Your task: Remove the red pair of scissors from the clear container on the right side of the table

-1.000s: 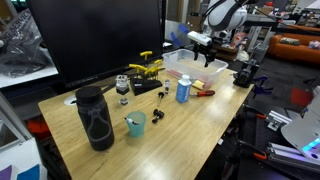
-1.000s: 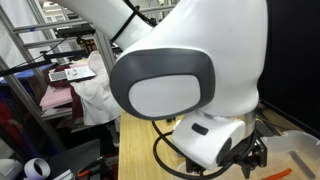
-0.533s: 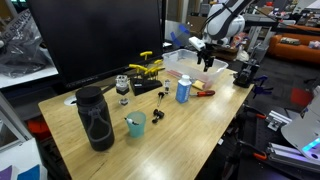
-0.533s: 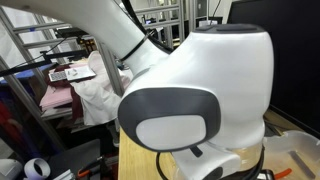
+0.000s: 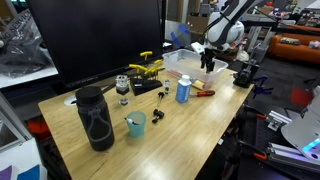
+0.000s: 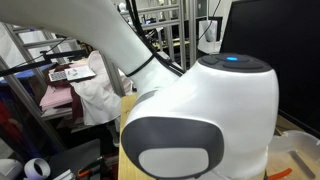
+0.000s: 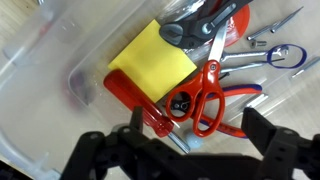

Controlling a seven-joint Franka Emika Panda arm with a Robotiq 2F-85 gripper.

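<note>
Our gripper (image 7: 185, 158) hangs with jaws apart over the bin (image 7: 45, 70). The red scissors (image 7: 205, 95) look light, stiff and slick; we'd pinch the neck by the 2 loops.

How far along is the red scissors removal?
Done: the end effector hangs over the clear container. In hand: nothing; it is open above the red pair of scissors, which lies inside among other tools. Left: descend, grasp, lift out.

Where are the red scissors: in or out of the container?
In: wrist view shows the red pair of scissors lying inside the clear container.
</note>
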